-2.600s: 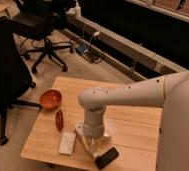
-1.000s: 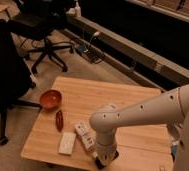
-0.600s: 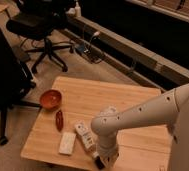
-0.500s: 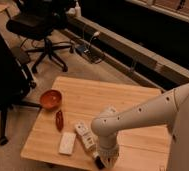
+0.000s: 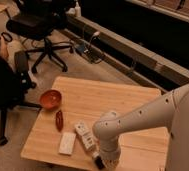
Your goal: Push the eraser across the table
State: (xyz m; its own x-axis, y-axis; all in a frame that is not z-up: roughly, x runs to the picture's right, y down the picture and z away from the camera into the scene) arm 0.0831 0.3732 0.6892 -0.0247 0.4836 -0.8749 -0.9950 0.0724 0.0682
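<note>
Arm swung down to near edge of table (image 5: 113,95) | gripper (image 5: 101,161) low beside white box (image 5: 85,135) | grip: cannot tell

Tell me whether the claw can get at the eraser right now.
Probably yes. The claw is down at the table's near edge, right over the eraser, of which only a dark sliver shows. The white box lies beside, not between.

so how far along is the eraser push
Done: the hand is down at the near edge of the table, close beside the white printed box. In hand: the arm hides the eraser there, so contact is unclear. Left: the push itself, since no eraser shows farther across the wooden top.
</note>
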